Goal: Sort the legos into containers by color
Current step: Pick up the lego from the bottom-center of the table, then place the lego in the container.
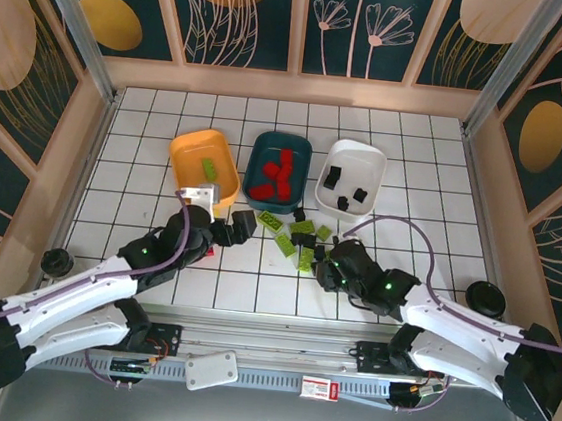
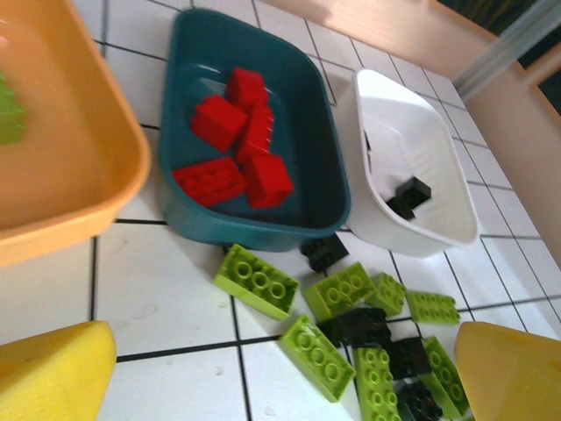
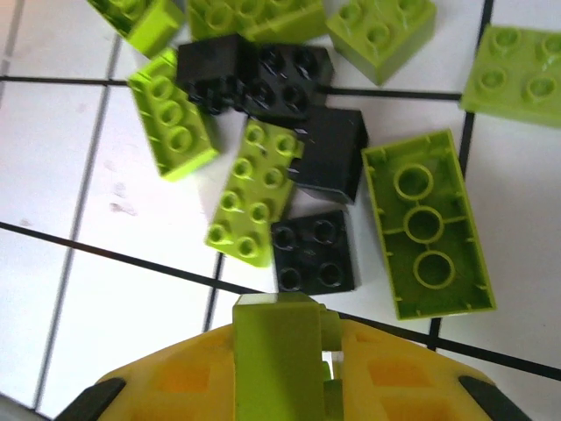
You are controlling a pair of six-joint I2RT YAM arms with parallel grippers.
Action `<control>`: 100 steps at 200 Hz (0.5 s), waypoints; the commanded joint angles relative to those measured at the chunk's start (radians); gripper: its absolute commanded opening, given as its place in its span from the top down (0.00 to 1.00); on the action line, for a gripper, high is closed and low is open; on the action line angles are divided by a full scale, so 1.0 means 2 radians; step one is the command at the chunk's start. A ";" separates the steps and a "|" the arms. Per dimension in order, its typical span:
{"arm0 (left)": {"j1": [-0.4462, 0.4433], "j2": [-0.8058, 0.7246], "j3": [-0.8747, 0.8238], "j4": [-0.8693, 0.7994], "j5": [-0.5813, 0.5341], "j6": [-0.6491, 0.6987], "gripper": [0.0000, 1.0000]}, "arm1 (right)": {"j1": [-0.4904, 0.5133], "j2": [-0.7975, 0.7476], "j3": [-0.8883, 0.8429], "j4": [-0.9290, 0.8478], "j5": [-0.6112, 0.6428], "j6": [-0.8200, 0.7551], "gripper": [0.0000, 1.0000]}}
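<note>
Lime green and black legos point(image 1: 299, 237) lie piled on the white tiles in front of the trays. The orange-yellow tray point(image 1: 189, 151) holds one green lego point(image 1: 209, 169). Several red legos point(image 2: 235, 149) lie in the dark teal tray point(image 1: 262, 146), and black legos point(image 2: 408, 195) in the white tray point(image 1: 363, 159). My left gripper point(image 1: 242, 225) hovers left of the pile, open, its yellow fingers point(image 2: 54, 373) spread wide beside green bricks point(image 2: 260, 281). At the pile's near edge, my right gripper point(image 1: 323, 266) is shut on a lime green brick point(image 3: 279, 351), above a black brick point(image 3: 316, 254).
A wooden rail point(image 1: 294, 86) closes the back of the tiled table, and metal posts point(image 1: 519, 55) stand at the corners. A black knob point(image 1: 483, 295) sits at the right edge and another point(image 1: 56, 262) at the left. Purple cables loop over both arms.
</note>
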 commanded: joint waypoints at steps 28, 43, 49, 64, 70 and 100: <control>0.001 -0.064 -0.033 -0.056 -0.088 -0.025 0.01 | 0.007 0.101 0.136 0.073 -0.054 -0.088 0.84; 0.001 -0.077 -0.035 -0.065 -0.095 -0.030 0.01 | 0.007 0.177 0.195 0.116 -0.082 -0.113 0.84; 0.001 -0.082 -0.034 -0.071 -0.097 -0.031 0.01 | 0.007 0.209 0.224 0.130 -0.093 -0.122 0.84; 0.001 -0.093 -0.032 -0.087 -0.104 -0.037 0.02 | 0.007 0.288 0.296 0.147 -0.109 -0.146 0.84; 0.001 -0.100 -0.031 -0.095 -0.107 -0.039 0.02 | 0.006 0.321 0.328 0.147 -0.113 -0.155 0.84; 0.001 -0.144 -0.034 -0.127 -0.122 -0.050 0.01 | -0.004 0.469 0.480 0.128 -0.133 -0.185 0.84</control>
